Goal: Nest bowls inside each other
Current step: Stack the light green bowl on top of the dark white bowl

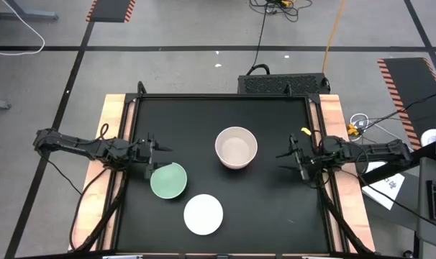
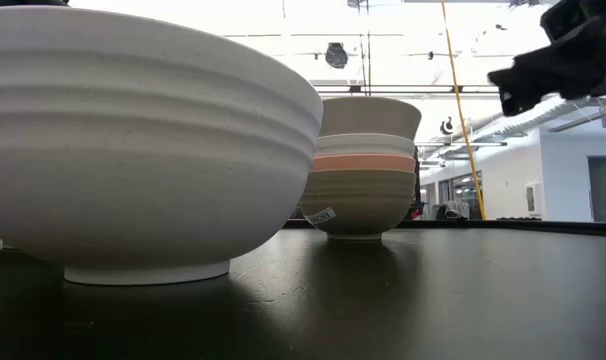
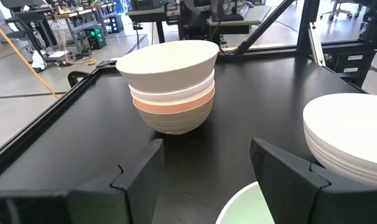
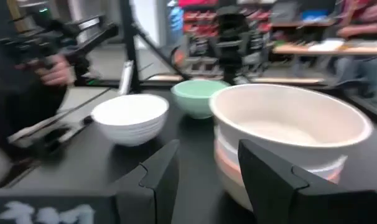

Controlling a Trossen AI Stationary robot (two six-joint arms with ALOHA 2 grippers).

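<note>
A stack of bowls [image 1: 236, 147] stands mid-table on its olive-grey bottom bowl's foot, with an orange-coral, a white and a beige bowl above it [image 2: 363, 170]. A mint green bowl [image 1: 167, 180] and a second white bowl [image 1: 203, 214] each sit alone on the mat, nearer the near edge. My left gripper [image 1: 157, 160] is open just beyond the mint bowl's far-left rim [image 3: 244, 205], facing the stack [image 3: 170, 84]. My right gripper [image 1: 286, 157] is open to the right of the stack [image 4: 288, 137] and raised off the table [image 2: 553, 60].
A black mat with a raised frame [image 1: 225, 98] covers the table. Bare mat lies between the stack and each gripper and along the far edge. The lone white bowl [image 2: 133, 140] stands close to the near edge. Cables and a black case [image 1: 283, 83] lie on the floor beyond the table.
</note>
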